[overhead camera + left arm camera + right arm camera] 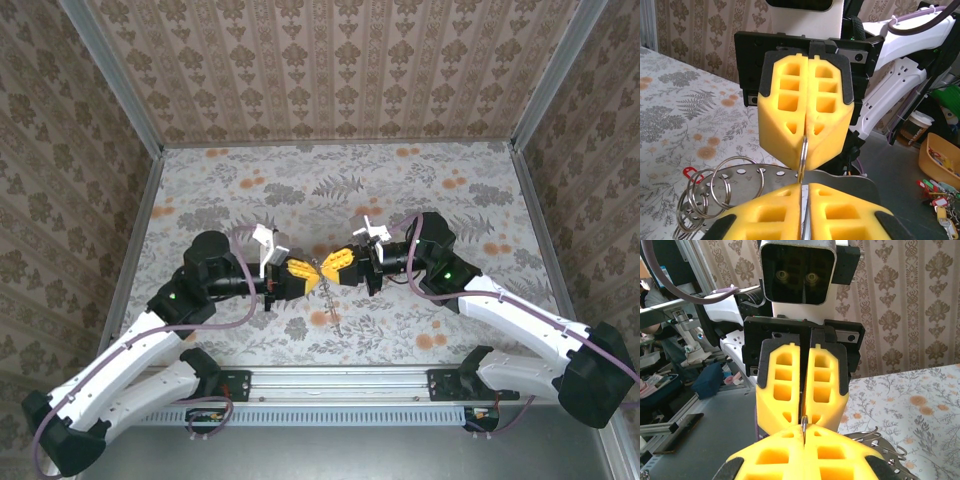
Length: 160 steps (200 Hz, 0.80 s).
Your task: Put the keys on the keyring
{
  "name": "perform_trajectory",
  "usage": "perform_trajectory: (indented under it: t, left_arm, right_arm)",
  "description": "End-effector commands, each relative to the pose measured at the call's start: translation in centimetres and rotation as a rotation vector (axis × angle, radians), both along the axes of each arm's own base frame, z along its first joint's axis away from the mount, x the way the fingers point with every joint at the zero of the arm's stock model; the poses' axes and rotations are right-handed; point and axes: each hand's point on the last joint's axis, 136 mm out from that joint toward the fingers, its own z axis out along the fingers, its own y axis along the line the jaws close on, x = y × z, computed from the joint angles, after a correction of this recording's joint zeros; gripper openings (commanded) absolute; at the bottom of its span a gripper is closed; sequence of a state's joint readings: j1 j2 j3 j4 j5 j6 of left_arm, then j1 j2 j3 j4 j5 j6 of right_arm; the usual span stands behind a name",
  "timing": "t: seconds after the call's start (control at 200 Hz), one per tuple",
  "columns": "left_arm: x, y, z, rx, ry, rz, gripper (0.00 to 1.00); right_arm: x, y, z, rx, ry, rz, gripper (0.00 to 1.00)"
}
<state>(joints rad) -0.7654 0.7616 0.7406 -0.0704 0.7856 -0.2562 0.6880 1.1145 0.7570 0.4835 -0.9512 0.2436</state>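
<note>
Left fingers (765, 217) and right fingers (785, 105), tip-to-tip, the left still slightly open around, the right clenching the keyring (803, 152), edge-on from 12 to 6 o'clock.

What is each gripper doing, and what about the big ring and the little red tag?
right gripper: shut on the keyring's edge.
left gripper: almost closed around the keyring, grip unclear.
keyring: held up, edge-on, between both grippers' tips.
red tag: low down, partly hidden behind the spare rings.
</note>
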Motion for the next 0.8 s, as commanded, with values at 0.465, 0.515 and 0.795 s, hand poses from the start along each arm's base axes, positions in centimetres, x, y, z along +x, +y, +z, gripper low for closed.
perform_trajectory:
  t: [0.465, 0.515, 0.795]
  left_arm:
    - [0.01, -0.08, 2.94, -0.051, -0.127, -0.005, 0.23]
    - [0.04, 0.01, 2.96, -0.049, -0.132, 0.001, 0.26]
    - [0.47, 0.27, 2.80, -0.034, -0.154, 0.037, 0.33]
  right_arm:
    - [-0.63, -0.13, -0.53, -0.002, 0.007, 0.026, 0.00]
    - [-0.63, -0.17, -0.48, -0.001, 0.005, 0.023, 0.00]
    - [-0.69, -0.26, -0.21, 0.003, 0.000, 0.023, 0.00]
